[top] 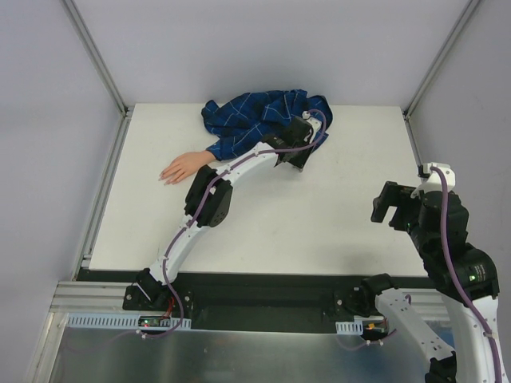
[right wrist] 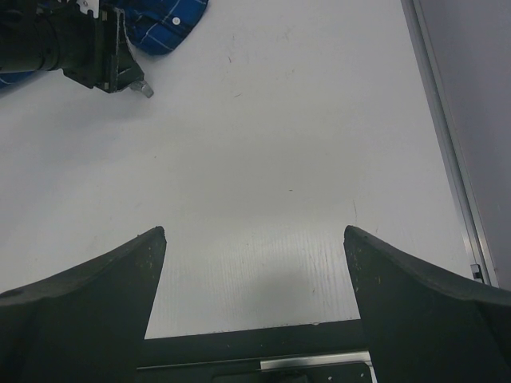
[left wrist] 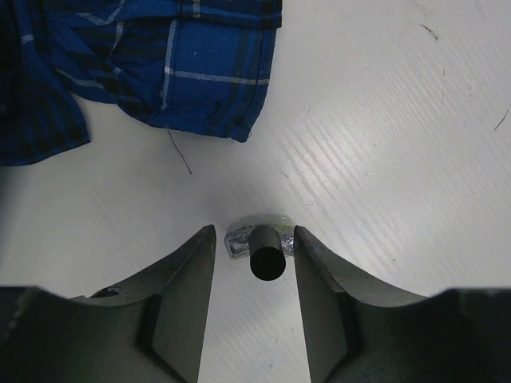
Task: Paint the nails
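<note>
Where the sleeve lies bunched at the far middle of the table, the left gripper hangs just in front of it, pointing down at a bottle. In the left wrist view the bottle is a small dark cylinder with a silvery grey part behind it. It stands on the white top between the two fingers. The jaws are part-way apart and closing. A strip of table shows on each side of the bottle, wider on the left, so neither finger touches it. A corner of the blue checked cloth lies beyond the bottle to the far left, apart from it.

The dummy hand lies flat at the far left of the table, pointing left, its wrist running into the sleeve. The nails are at its left end, well apart from the bottle and too small to make out one by one. The left arm passes just near the hand.

The right gripper hangs over the right side of the table with its jaws spread wide and released. It is well apart from the hand and the bottle.
</note>
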Controlling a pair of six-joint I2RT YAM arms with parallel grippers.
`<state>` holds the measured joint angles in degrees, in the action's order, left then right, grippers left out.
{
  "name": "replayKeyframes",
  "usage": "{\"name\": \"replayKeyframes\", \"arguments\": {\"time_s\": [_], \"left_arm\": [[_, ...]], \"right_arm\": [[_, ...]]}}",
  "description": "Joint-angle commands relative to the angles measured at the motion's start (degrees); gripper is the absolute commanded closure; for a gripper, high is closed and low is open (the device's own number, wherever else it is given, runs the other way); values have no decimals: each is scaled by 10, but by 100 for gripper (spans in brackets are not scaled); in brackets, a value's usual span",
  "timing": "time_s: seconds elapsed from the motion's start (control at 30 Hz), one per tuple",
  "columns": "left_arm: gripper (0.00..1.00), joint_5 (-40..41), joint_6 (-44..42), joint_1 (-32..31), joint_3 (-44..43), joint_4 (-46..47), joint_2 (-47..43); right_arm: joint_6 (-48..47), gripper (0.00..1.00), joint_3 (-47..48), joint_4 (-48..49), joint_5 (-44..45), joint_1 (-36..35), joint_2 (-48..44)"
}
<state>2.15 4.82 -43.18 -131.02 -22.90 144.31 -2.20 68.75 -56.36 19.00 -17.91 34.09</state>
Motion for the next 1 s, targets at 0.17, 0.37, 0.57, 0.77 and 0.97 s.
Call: {"name": "replayKeyframes", "arguments": {"time_s": [0.17,0.37,0.57,0.77,0.97], "left_arm": [[74,7,-13,-6,-23,21,0],[100,5,5,-7,7,19,-34],[100,-18,65,-6,102,-16,-169],[100,-76,194,-2,202,-115,-333],[100,-133,309,-1,322,-164,-472]], "right_arm": [[-3,4,-6,12,-15,2,12],[-11,4,-18,26,-29,2,22],[-35,4,-51,70,-106,2,55],[-78,4,-136,220,-258,-19,62],[-128,4,-183,355,-236,-145,106]]}}
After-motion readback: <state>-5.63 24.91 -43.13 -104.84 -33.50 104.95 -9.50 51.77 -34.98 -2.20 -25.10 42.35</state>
